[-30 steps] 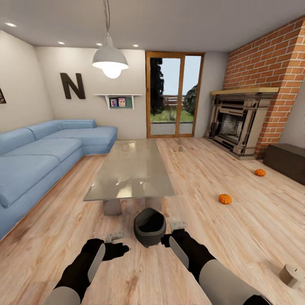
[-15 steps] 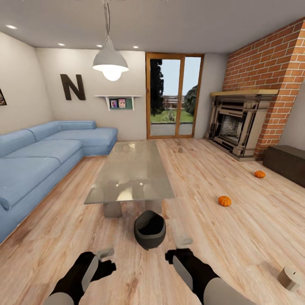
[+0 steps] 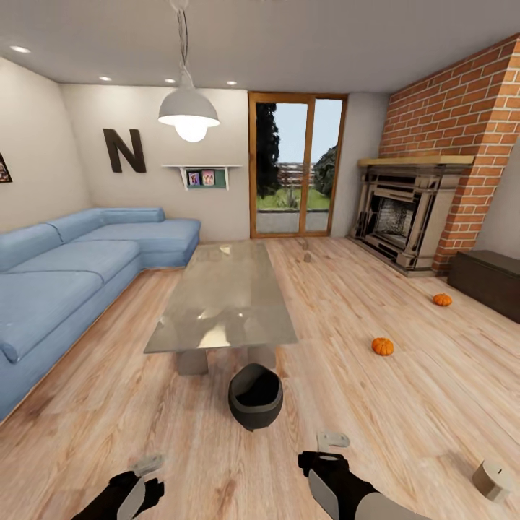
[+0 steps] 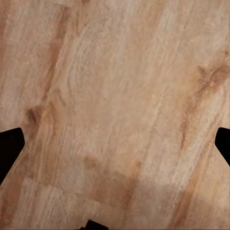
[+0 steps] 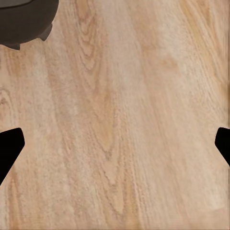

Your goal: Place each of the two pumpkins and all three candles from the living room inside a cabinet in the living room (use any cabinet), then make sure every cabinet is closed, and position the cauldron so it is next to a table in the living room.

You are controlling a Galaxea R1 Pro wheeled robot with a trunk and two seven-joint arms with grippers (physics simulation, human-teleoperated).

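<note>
— What's under you?

— Pale wood-grain floor (image 3: 404,404), matte, with long planks. Ahead stands the table (image 3: 224,300), a long rectangle with a glossy grey top that mirrors the lamp (image 3: 188,108), on slanted grey legs.

— And the cauldron?

— The cauldron (image 3: 255,396) is a dark, rounded pot with a thick rim, standing upright on the floor just beside the table's near end. It lies ahead of me, between my two claws and apart from both. My right wrist camera catches a curved dark edge of it (image 5: 24,21) at a corner.

— Your claws?

— My left claw (image 3: 148,466) and right claw (image 3: 332,440) hang low over bare boards, holding nothing. In each wrist view the black fingertips (image 4: 9,146) sit at opposite edges, so both are spread wide.

— The rest?

— Two ribbed orange pumpkins (image 3: 383,347) (image 3: 442,299) lie on the floor off to my right, well apart from my claws. The farther one is near the dark-brown cabinet (image 3: 491,282), which the frame cuts off. Just to the right of the table's far end, a small greyish candle (image 3: 307,256) stands on the floor; too small to make out more. A tan cylinder (image 3: 495,480) is at the lower right corner.
</note>
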